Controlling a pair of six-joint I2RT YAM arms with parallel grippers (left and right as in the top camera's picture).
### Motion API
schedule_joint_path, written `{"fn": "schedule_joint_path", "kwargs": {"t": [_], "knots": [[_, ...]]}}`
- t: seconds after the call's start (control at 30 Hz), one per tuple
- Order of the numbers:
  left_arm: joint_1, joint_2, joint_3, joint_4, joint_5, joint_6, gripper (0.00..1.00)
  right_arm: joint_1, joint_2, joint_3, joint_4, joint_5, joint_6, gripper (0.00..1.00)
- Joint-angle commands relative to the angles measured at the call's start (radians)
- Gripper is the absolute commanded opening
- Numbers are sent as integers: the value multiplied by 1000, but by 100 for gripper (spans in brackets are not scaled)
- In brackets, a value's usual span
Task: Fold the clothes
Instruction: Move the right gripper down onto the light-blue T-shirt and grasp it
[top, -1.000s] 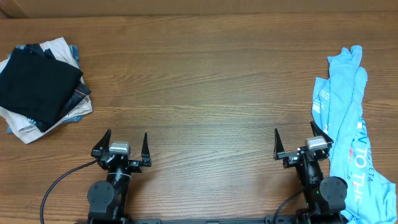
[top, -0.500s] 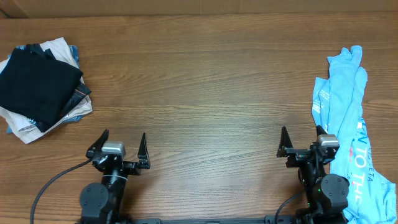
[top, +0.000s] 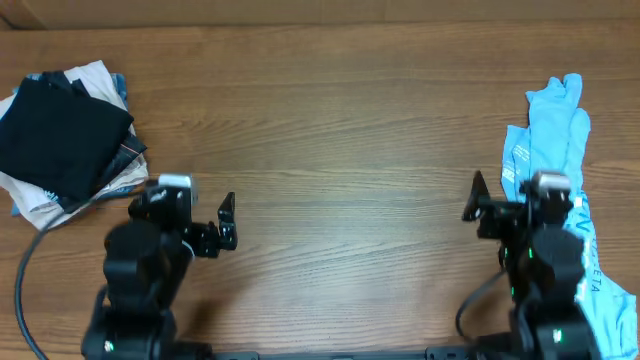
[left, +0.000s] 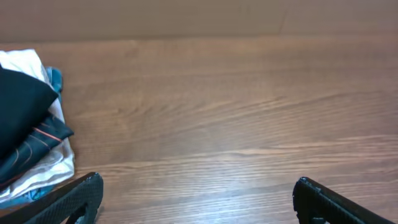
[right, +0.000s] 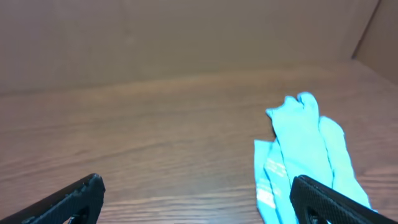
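The light sky-blue T-shirt (top: 548, 135) lies crumpled in a long heap at the table's right edge, with white lettering showing. It also shows in the right wrist view (right: 305, 149), ahead and to the right. My right gripper (top: 525, 195) is open and empty, above the table beside the shirt's left edge; in its own view (right: 198, 182) the right finger is over the cloth. My left gripper (top: 185, 205) is open and empty over bare wood at the left; its own view (left: 198, 182) shows nothing between the fingers.
A stack of folded garments lies at the far left: a black one (top: 60, 135) on top of white and blue ones (top: 40, 208). The stack also shows in the left wrist view (left: 25, 118). A brown wall backs the wooden table (top: 330, 120).
Both arms have lifted and moved away from the front edge toward the table's middle. The right gripper is now closer to the shirt. Both grippers stay open.
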Motion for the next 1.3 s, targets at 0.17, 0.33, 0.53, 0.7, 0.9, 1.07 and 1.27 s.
{"fn": "schedule_joint_path", "kwargs": {"t": [0.17, 0.33, 0.53, 0.7, 0.9, 1.07, 1.27], "knots": [[4, 156, 129, -66, 8, 20, 100, -90, 452, 249, -16, 3, 9, 100], [4, 157, 129, -74, -3, 23, 100, -113, 584, 289, -3, 4, 8, 100], [4, 157, 129, -69, -4, 23, 100, -187, 645, 288, 35, 9, 8, 99], [4, 157, 129, -68, -3, 23, 100, -314, 705, 288, 30, 60, 58, 98], [4, 157, 129, -49, 0, 21, 100, -505, 837, 288, 69, 10, 95, 97], [4, 157, 129, -46, 0, 14, 94, -593, 981, 288, 119, -95, 118, 88], [4, 157, 129, -47, 7, 11, 80, -627, 1082, 288, 184, -95, 132, 71]]}}
